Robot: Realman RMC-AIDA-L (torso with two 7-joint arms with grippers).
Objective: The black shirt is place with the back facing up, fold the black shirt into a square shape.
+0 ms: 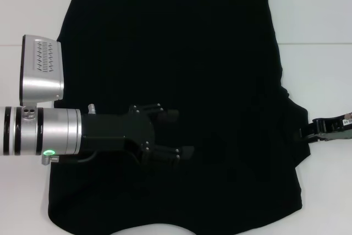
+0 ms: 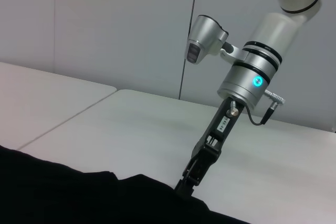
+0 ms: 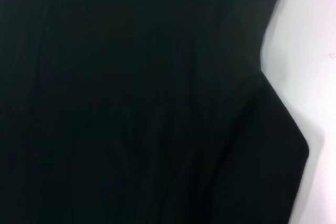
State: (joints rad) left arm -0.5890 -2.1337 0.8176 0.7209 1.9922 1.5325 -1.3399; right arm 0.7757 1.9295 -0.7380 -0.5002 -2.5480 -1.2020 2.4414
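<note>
The black shirt (image 1: 181,53) lies spread flat on the white table (image 1: 319,26) and covers most of the head view. My left gripper (image 1: 177,133) reaches in from the left, open and empty, just above the shirt's middle. My right gripper (image 1: 309,130) is at the shirt's right side, where a sleeve sticks out, and is part open at the sleeve's edge. In the left wrist view the right gripper (image 2: 185,184) points down with its tip at the shirt's (image 2: 63,198) edge. The right wrist view shows only the shirt (image 3: 131,103) and a strip of table (image 3: 315,51).
White table surface shows to the left and right of the shirt and beyond its far edge. A seam between table sections (image 2: 68,119) runs across the table. A grey wall (image 2: 105,24) stands behind the table.
</note>
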